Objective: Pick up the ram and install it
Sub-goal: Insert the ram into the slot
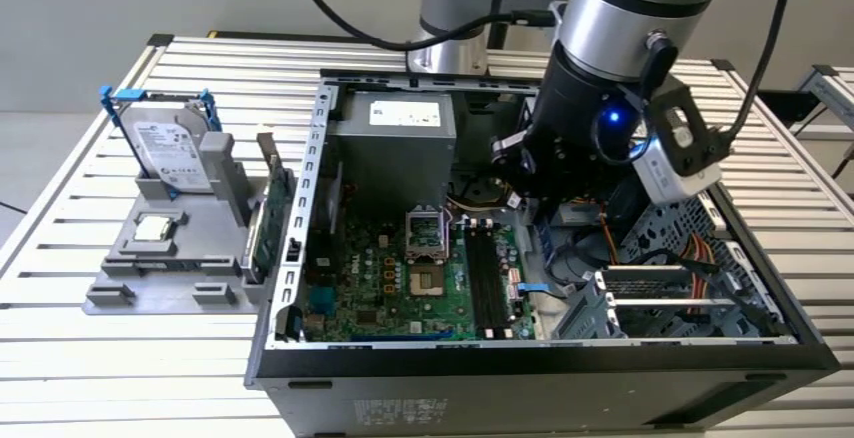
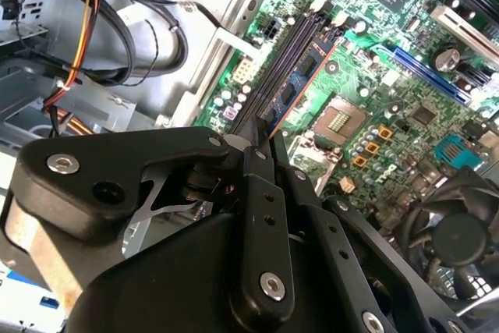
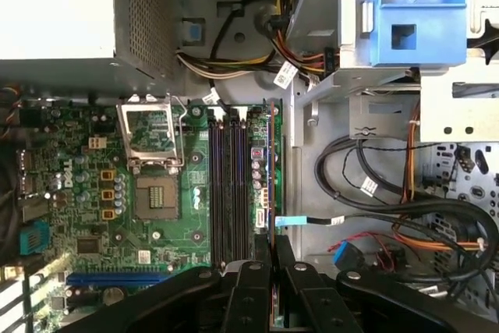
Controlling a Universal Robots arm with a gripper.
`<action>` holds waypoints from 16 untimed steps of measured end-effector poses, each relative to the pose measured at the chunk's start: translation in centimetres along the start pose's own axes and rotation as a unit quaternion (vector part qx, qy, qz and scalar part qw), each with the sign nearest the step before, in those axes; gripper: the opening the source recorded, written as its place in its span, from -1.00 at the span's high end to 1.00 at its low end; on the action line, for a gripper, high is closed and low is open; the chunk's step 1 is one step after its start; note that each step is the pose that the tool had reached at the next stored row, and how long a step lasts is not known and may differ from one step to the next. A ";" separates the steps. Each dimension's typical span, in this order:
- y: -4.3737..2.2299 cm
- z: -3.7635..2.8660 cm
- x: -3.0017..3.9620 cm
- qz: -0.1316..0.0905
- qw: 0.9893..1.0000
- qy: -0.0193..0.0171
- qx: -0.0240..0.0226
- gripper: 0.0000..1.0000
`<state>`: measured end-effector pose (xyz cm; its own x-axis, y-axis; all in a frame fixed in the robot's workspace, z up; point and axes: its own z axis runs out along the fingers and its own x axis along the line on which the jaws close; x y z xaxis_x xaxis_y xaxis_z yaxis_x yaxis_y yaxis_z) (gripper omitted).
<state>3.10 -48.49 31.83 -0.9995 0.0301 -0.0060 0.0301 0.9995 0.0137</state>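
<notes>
Matte black gripper (image 3: 273, 247) pinches thin green-blue ram (image 2: 300, 76) beside long slots (image 3: 226, 185).

There is 1 case (image 1: 534, 373) on 1 table (image 1: 200, 68), with 1 motherboard (image 1: 387, 278), 1 power supply (image 1: 394, 133) and 1 ram (image 2: 300, 79) inside. Beside it 1 stand (image 1: 147, 293) carries 1 hard drive (image 1: 171, 153), 1 processor (image 1: 155, 226) and 1 card (image 1: 274, 223).

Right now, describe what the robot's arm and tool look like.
The arm is a silver-grey tube with a black wrist section carrying a small blue light and a pale camera box; black cables trail from it. The tool is matte black, built of jointed links fastened with silver screws.
</notes>
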 end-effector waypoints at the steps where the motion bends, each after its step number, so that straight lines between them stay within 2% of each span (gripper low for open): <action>1: 0.00 0.07 0.00 0.001 1.000 0.000 0.000 1.00; 10: -0.01 0.84 0.05 0.005 1.000 0.000 0.000 1.00; 16: -0.02 0.91 0.06 0.005 1.000 0.000 0.000 1.00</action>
<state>3.04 -48.49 30.92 -0.9992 0.0404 -0.0061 0.0403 0.9991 0.0137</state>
